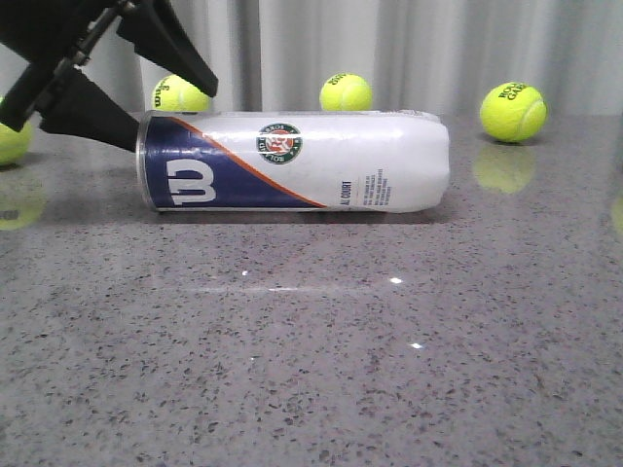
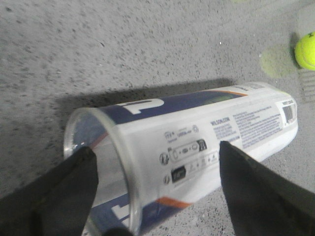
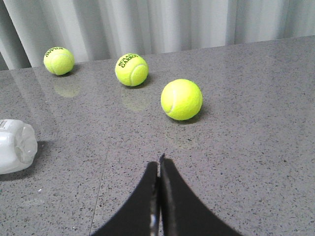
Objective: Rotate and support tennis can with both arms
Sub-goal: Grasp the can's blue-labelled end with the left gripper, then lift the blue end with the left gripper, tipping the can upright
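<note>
Speckled grey stone bench (image 1: 311, 370): your white plastic tennis can (image 1: 292, 161) lies sideways, left pincer (image 2: 157, 189) apart astride its rim, right pincer (image 3: 159, 167) together. Off-centre squeeze could roll it.

I seem to be working at a staged test bench rather than in a home. A polished grey speckled table (image 1: 311, 370) lies under my arms, and a plain pleated pale curtain (image 1: 409, 49) closes off the back.
</note>
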Robot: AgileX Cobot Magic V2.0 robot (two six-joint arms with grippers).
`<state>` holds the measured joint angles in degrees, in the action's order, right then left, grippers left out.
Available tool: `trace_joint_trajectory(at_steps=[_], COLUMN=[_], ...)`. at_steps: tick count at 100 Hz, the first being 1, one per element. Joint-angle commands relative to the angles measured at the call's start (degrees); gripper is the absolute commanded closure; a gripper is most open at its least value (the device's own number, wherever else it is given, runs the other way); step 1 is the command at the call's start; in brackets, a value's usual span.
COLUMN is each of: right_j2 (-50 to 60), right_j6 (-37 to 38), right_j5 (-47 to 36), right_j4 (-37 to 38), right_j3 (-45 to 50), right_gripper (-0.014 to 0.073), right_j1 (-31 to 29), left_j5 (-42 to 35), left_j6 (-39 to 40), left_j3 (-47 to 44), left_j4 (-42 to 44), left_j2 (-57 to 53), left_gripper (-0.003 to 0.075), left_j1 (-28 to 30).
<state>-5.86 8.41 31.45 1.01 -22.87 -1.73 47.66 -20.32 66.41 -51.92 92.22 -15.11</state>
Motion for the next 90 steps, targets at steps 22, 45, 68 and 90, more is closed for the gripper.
trace_joint_trajectory(at_steps=[22, 45, 68, 90], right_j2=[-0.63, -0.63, -0.63, -0.63], right_j6=[-0.37, -0.37, -0.37, -0.37], right_j5=[-4.73, -4.73, -4.73, -4.73], right_j4=[0.0, 0.0, 0.0, 0.0], right_j3=[-1.2, -1.2, -1.2, -1.2], right_gripper=[0.0659, 0.0659, 0.0659, 0.0659], right_j1=[-0.33, -0.33, -0.33, -0.33], left_j5=[-2.15, -2.49, -2.02, -1.71], left_j6=[-3.27, -3.27, -4.18, -6.32], left_j3=[2.06, 2.06, 2.06, 2.15], left_j4=[-7.41, -7.53, -7.53, -7.38], left_j2=[0.57, 0.57, -0.26, -6.59], left_gripper=[0.0283, 0.0575, 0.0741, 0.0741], left_j1=[-3.8, -3.92, -3.92, -3.92])
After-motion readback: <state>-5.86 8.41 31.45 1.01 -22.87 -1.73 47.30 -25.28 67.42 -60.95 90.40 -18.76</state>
